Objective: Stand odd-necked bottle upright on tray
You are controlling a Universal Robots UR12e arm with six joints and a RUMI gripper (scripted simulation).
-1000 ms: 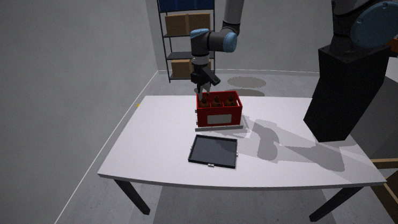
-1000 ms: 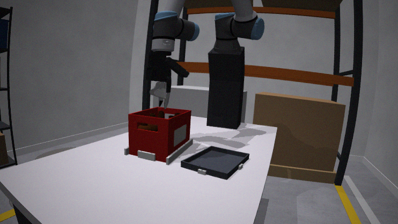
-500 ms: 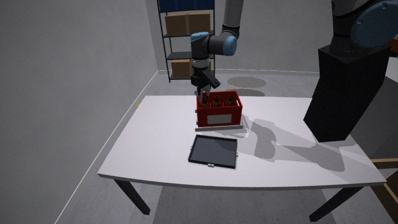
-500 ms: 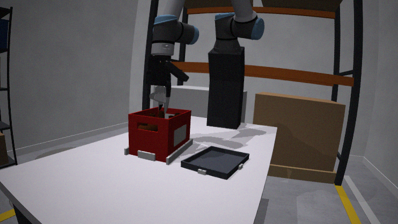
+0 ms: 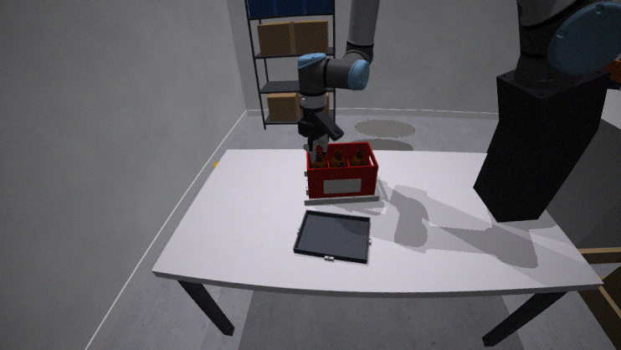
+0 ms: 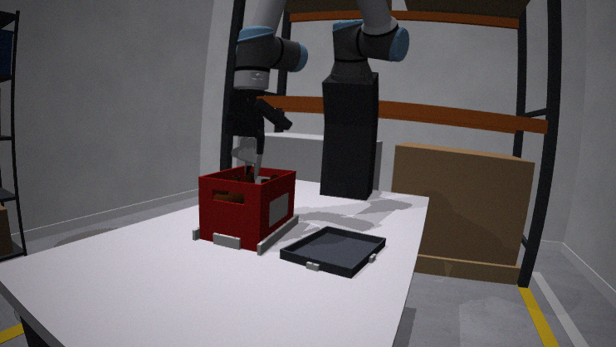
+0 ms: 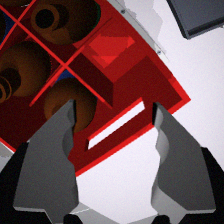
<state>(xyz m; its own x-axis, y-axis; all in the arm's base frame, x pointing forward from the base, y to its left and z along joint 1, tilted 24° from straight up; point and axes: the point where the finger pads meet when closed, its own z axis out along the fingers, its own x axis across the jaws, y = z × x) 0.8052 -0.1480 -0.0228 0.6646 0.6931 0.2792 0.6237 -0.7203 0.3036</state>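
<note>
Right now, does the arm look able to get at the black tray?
Probably yes: the jaws are at the red crate, and the tray lies beside it with nothing on it, though the arm should lift over the crate wall first.

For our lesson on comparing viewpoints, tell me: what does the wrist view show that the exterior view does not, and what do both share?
Only wrist: the crate's dividers, and an unoccupied compartment at one corner.
Only exterior: the arm's black pedestal, orange shelf beams and a big cardboard box.
Both: the red crate, brown bottles inside it, part or all of the dark tray, and the hand's grey fingers.
</note>
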